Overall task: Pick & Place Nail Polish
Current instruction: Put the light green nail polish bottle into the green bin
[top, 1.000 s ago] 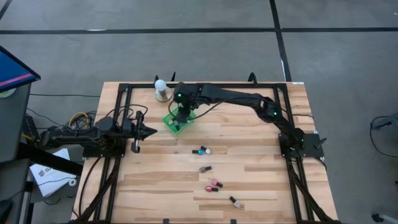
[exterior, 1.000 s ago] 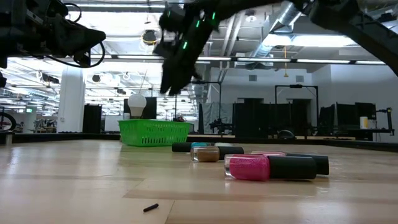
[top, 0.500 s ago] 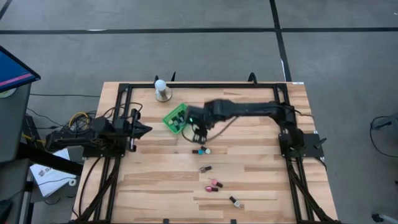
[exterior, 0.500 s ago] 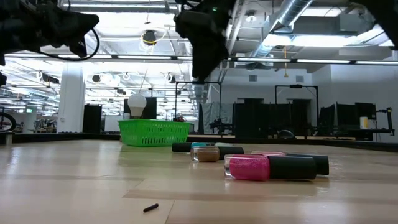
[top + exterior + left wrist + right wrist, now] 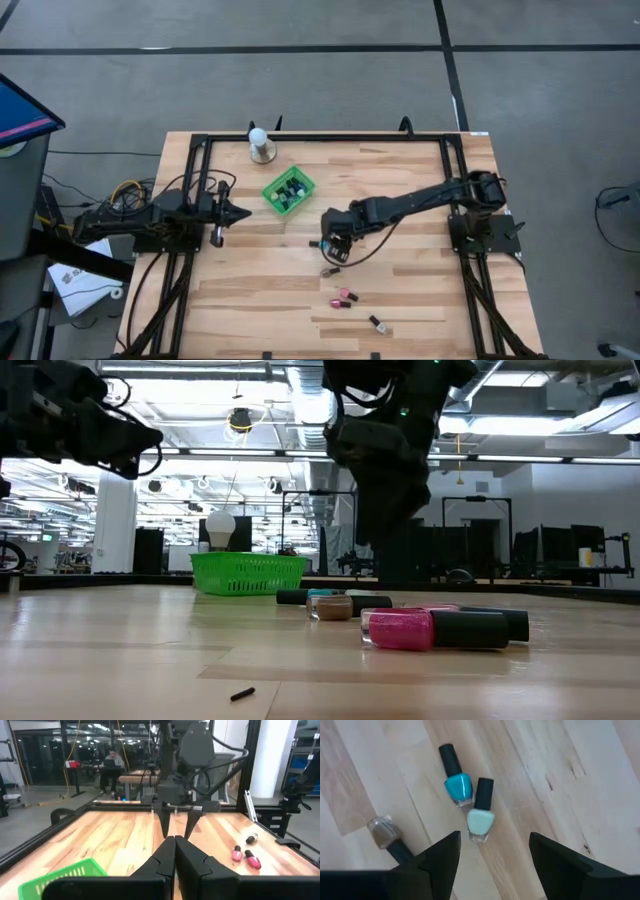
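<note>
Two nail polish bottles lie side by side on the table, a teal one (image 5: 457,787) and a pale mint one (image 5: 480,822), both with dark caps. My right gripper (image 5: 495,857) is open and hangs just above them, fingers pointing down; it also shows in the high view (image 5: 330,242) near the table's middle. A brownish bottle (image 5: 382,832) lies close by. Several more bottles lie in the green mesh basket (image 5: 288,190). My left gripper (image 5: 244,212) is shut and empty, raised at the left side.
More bottles lie toward the near edge: a brownish one (image 5: 330,270), two pink ones (image 5: 345,297) and a dark one (image 5: 378,323). A white ball on a round base (image 5: 260,146) stands at the far edge. A small dark scrap (image 5: 241,694) lies near the low camera.
My right gripper has left the place above the green basket, gone toward the table's near edge and a little to the right, and come down over the teal and mint bottles. The bottles on the table have not moved.
</note>
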